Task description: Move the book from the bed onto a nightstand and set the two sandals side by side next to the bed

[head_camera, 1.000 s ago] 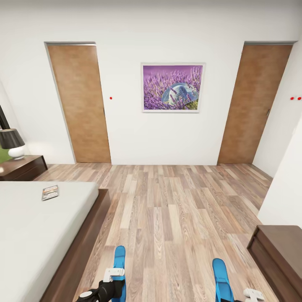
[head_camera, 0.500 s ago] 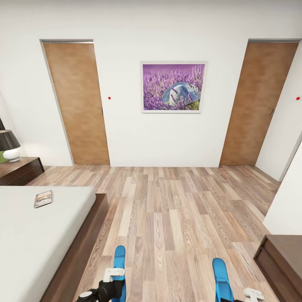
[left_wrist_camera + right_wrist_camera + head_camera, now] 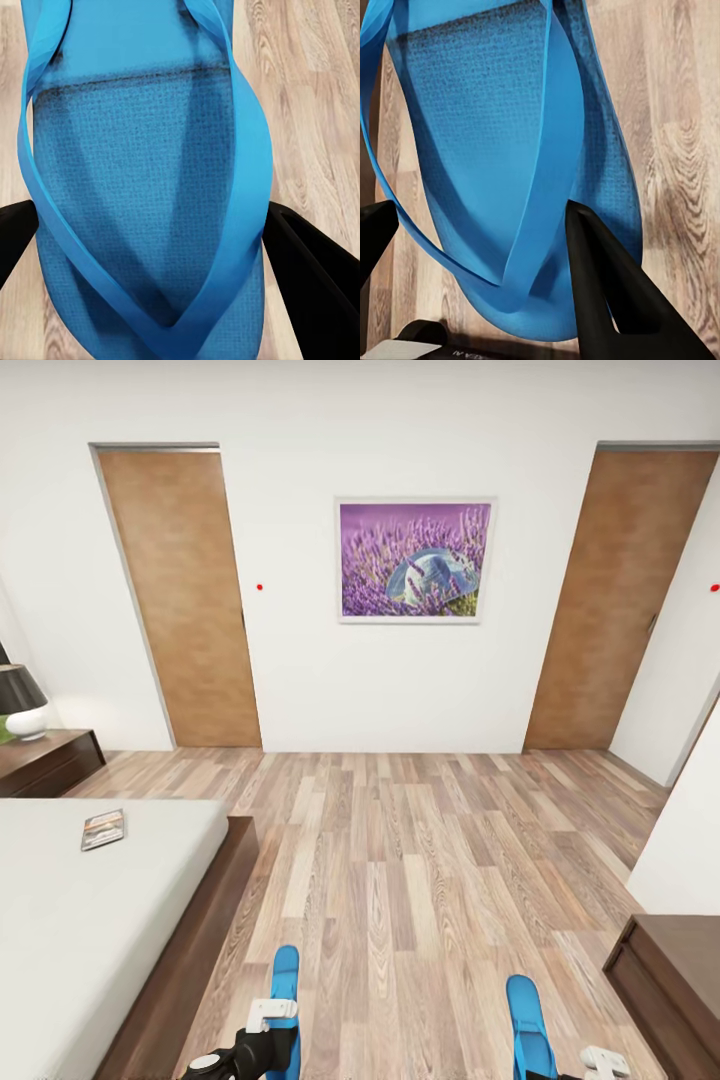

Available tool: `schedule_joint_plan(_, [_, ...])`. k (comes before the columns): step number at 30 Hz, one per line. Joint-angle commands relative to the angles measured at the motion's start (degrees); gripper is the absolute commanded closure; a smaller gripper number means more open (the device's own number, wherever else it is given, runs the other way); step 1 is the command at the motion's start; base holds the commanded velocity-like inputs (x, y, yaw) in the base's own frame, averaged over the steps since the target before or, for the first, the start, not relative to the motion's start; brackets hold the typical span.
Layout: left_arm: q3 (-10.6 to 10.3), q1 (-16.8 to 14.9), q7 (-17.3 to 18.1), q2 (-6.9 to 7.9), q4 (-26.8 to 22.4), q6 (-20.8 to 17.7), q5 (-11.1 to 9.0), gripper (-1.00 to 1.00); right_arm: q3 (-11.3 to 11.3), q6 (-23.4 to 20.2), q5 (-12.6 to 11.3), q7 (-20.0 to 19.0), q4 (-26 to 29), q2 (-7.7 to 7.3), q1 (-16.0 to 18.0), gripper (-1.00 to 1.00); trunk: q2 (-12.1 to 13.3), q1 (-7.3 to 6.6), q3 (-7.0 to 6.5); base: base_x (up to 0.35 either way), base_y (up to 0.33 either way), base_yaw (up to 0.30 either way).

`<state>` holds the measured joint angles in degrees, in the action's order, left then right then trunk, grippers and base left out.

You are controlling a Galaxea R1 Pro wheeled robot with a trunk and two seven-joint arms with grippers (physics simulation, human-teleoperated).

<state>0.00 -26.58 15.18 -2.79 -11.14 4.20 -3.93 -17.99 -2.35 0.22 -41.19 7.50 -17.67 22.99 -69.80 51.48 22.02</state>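
- Low in the head view, left of centre: left gripper point(image 3: 262, 1032), closed on the left sandal point(image 3: 284, 985), blue sole sticking forward over the wood-plank floor point(image 3: 400, 860).
- Close up in the left wrist view: left gripper point(image 3: 150, 247) with dark fingers point(image 3: 307, 262) pressed to both edges of the left sandal point(image 3: 142, 165), thong straps meeting low in the frame.
- At the bottom right of the head view: right gripper point(image 3: 590, 1065), mostly cut by the frame edge, carrying the right sandal point(image 3: 527, 1020).
- In the right wrist view: right gripper point(image 3: 480, 232) clamped on the right sandal point(image 3: 495, 135), one black finger point(image 3: 607, 285) over the sole's edge, the other at the frame's left edge.
- Shown by the head view alone: bed point(image 3: 90, 920) at lower left, book point(image 3: 103, 829) flat on the mattress near its far corner, well apart from both grippers.
- Beyond the bed at the left edge: nightstand point(image 3: 45, 760) with a black-shaded lamp point(image 3: 20, 700) on top.
- On the far wall: two brown doors point(image 3: 180, 600) and a lavender picture point(image 3: 414, 560) between them.
- At lower right: low dark-wood cabinet point(image 3: 670, 980).
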Motion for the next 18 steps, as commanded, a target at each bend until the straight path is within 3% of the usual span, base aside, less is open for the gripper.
schedule_joint_plan(1, [0.0,0.0,0.2,-0.01,0.1,0.1,-0.4,1.0,-0.3,-0.4,-0.1,-0.3,0.0,0.0,0.0,1.0,0.0,0.0,0.16,0.0,0.0,0.0])
schedule_joint_plan(12, [0.0,0.0,0.2,-0.02,0.1,0.1,-0.4,1.0,-0.3,-0.4,-0.1,-0.3,0.0,0.0,0.0,1.0,0.0,0.0,1.14,0.0,0.0,0.0])
schedule_joint_plan(18, [0.0,0.0,0.3,-0.02,0.1,0.1,-0.4,1.0,-0.3,-0.4,-0.1,-0.4,0.0,-0.02,0.0,1.0,0.0,0.0,1.66,0.012,0.0,-0.093])
